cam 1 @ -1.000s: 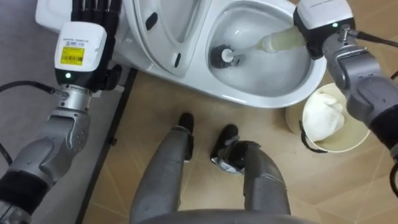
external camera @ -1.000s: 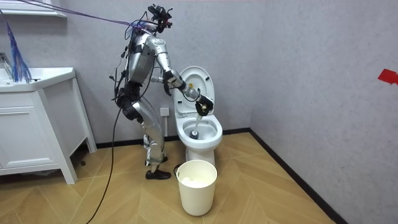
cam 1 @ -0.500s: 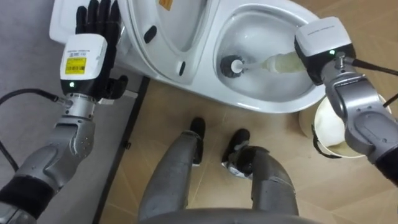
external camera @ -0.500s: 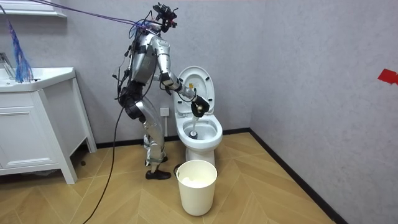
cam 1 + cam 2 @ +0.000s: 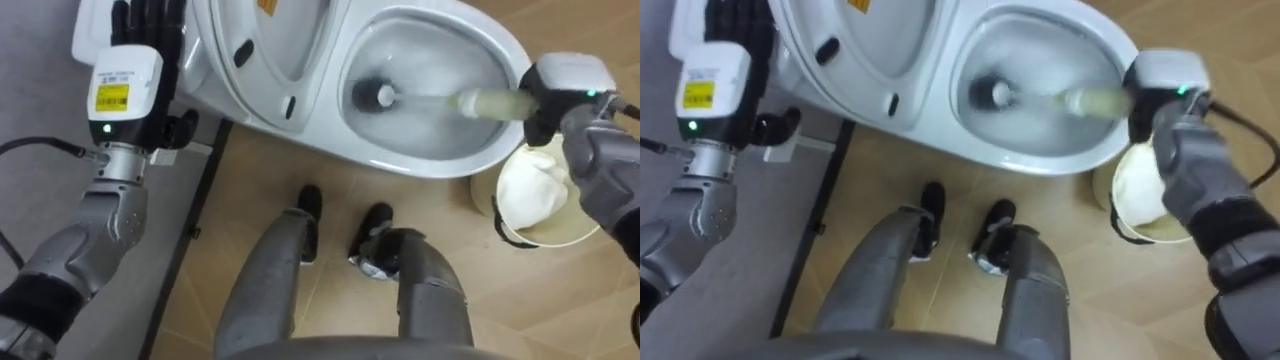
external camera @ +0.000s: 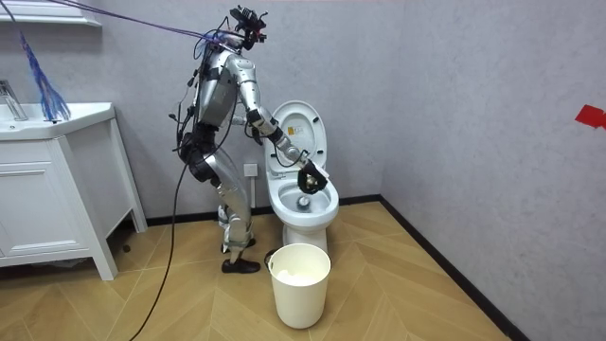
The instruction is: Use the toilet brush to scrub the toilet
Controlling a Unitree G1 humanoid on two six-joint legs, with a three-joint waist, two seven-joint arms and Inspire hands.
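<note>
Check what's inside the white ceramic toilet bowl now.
Inside the white ceramic toilet bowl: a dark round brush head, its pale handle running to the right hand. The head covers the bowl bottom beneath it.

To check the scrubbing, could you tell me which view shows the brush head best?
The left eye view: it looks down on the brush head in the toilet bowl. The right eye view matches it; the room view sees it from afar.
</note>
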